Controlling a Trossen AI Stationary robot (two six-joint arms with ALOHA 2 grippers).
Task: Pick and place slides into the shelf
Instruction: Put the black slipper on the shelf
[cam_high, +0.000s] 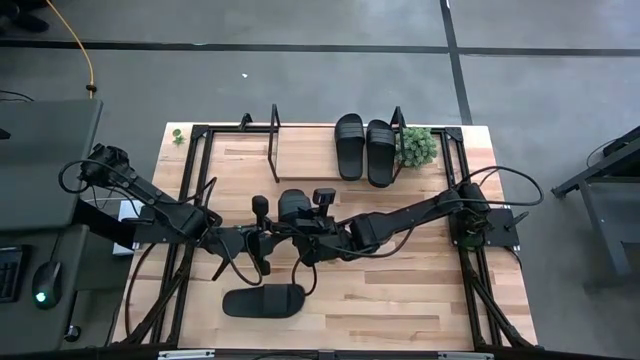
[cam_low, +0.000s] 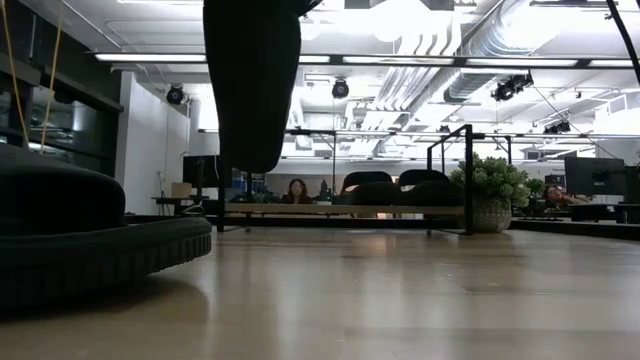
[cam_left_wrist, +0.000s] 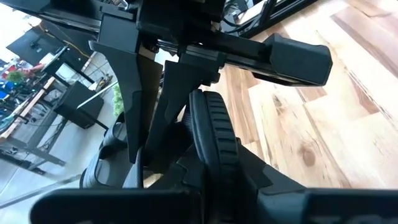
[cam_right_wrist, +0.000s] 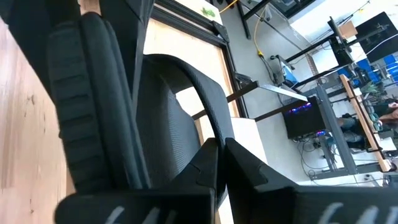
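Both grippers met at the table's (cam_high: 420, 300) middle around one slide (cam_high: 294, 205), held off the table. The right gripper (cam_high: 312, 243) was clamped on it and the left gripper (cam_high: 262, 240) closed on its sole. The right should release only once the left's hold is firm, then the left should carry it level to the shelf (cam_high: 305, 150).

My table (cam_high: 420, 290) is light butcher-block wood edged with black rails. Around it lies a grey floor (cam_high: 300, 80) crossed by dark seam lines, with a yellow cable (cam_high: 84, 55) trailing at the far left. A dark desk (cam_high: 40, 170) stands to my left, a computer mouse (cam_high: 45, 278) with a green light on it. A small potted plant (cam_low: 492, 192) sits at the table's far edge. Beyond, I see an open office: white ceiling with exposed ducts (cam_low: 470, 60), strip lights (cam_low: 150, 57), a white column (cam_low: 150, 140), monitors, and a person seated (cam_low: 297, 190) far back.
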